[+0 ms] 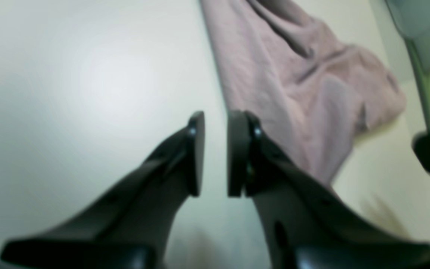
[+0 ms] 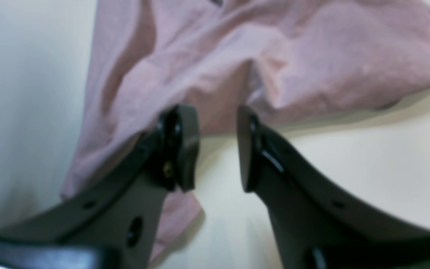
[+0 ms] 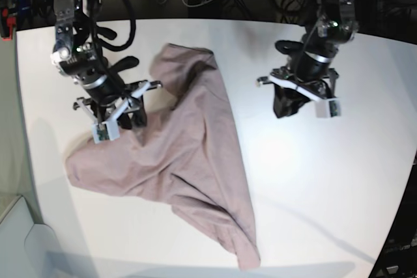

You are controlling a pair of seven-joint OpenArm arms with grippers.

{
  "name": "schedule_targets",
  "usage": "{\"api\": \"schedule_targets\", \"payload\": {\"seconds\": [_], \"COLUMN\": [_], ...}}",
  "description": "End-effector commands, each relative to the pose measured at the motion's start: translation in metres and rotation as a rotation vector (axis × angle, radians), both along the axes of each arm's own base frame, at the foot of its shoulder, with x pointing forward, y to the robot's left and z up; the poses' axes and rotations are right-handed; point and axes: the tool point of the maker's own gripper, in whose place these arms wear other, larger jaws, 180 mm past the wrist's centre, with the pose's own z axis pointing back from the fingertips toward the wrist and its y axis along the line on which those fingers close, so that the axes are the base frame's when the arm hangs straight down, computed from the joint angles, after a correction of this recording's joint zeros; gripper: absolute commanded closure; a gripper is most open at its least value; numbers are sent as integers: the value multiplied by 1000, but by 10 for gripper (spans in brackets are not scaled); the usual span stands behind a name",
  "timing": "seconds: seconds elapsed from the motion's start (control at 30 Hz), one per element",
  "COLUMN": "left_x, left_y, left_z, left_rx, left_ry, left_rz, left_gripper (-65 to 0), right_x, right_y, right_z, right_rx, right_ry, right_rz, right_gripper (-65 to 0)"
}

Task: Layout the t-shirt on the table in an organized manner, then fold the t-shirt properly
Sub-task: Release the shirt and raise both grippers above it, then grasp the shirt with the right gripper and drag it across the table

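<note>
The t-shirt (image 3: pixel 195 154) lies crumpled on the tabletop (image 3: pixel 326 187), not spread or folded. Both pairs of fingers, left (image 1: pixel 215 153) and right (image 2: pixel 217 147), stand narrowly parted, empty.

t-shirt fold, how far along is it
Early. Done: nothing, the t-shirt lies crumpled and bunched on the table. In hand: the right pincer hangs open at the cloth's edge; the left pincer is open over bare table. Left: spreading flat, all folds.
</note>
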Motion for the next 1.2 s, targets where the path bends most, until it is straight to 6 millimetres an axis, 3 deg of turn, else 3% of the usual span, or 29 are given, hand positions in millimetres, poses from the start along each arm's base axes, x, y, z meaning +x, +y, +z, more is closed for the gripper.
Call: {"api": "schedule_targets", "payload": {"seconds": [0.0, 0.07, 0.2, 0.3, 0.4, 0.5, 0.57, 0.7, 0.83, 0.9, 1.03, 1.17], "left_x": [4, 4, -3, -17, -32, -52, -63, -81, -92, -93, -95, -99], "left_y": [11, 25, 33, 32, 34, 35, 36, 36, 36, 36, 36, 36], "left_z": [11, 11, 1, -8, -19, -32, -38, -48, -53, -54, -55, -54], "left_rx": [-9, 2, 27, 29, 32, 35, 37, 40, 42, 42, 42, 44], "left_ry": [-40, -40, -7, 31, 76, 131, 160, 208, 234, 239, 244, 248], "left_rz": [28, 48, 43, 40, 45, 47, 48, 49, 50, 49, 49, 46], "left_gripper": [-107, -107, -107, -107, -107, -107, -107, -107, -107, -107, -107, -107], "right_x": [6, 11, 45, 81, 118, 161, 188, 228, 235, 233, 228, 227], "right_y": [2, 1, -3, 7, 19, 16, 21, 7, 9, 14, 24, 36], "right_z": [13, 18, 39, 41, 30, 20, 24, 28, 19, 13, 0, 0], "right_rx": [5, 2, -14, -66, -128, -165, -152, -116, -144, -160, -172, -138], "right_ry": [-49, -65, -131, -139, -104, -37, -31, -60, -60, -62, -77, -123], "right_rz": [9, 9, 8, 92, 182, 181, 169, 106, 123, 144, 180, 189], "right_gripper": [-199, -199, -204, -204, -204, -202, -203, -204, -220, -275, -444, -502]}}
